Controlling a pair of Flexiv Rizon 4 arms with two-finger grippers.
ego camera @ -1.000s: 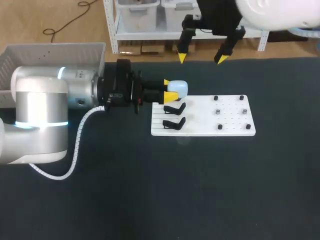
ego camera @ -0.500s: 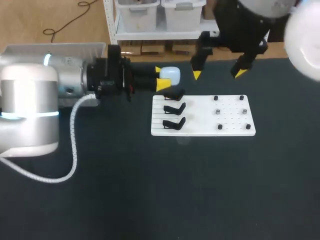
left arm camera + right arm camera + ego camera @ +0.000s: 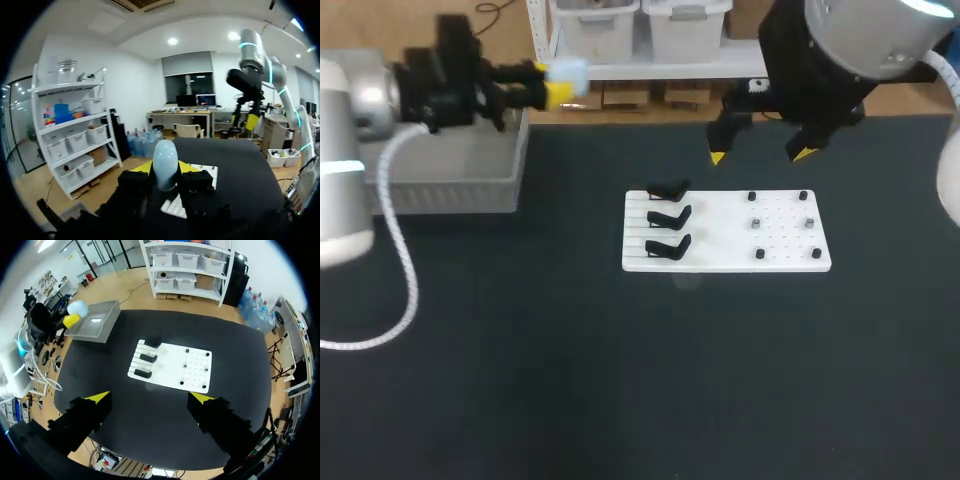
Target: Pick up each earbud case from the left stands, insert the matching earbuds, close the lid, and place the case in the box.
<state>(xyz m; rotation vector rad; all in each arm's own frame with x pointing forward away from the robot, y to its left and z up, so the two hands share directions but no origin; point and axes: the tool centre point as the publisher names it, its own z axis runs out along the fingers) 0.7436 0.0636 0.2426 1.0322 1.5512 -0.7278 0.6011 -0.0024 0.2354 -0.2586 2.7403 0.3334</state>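
Left arm holding the earbud case up by the box

On the dark table [image 3: 620, 380] the white board [image 3: 785, 255] is lying with its three black stands [image 3: 667, 217] all sitting bare; just beyond it the right gripper [image 3: 760, 155] is hanging with fingers spread wide and nothing between them. Farthest off, the left gripper [image 3: 548, 82] is clasping the pale blue earbud case [image 3: 570, 70] by its lower half, lid looking closed, raised near the far corner of the grey box [image 3: 460, 180]; whether it is hanging over the opening is not showing. I am judging the drop-off to be the step in hand: the case is looking smooth and rounded, so it wants bringing well inside the walls and low before the fingers are eased apart, or it risks rolling out
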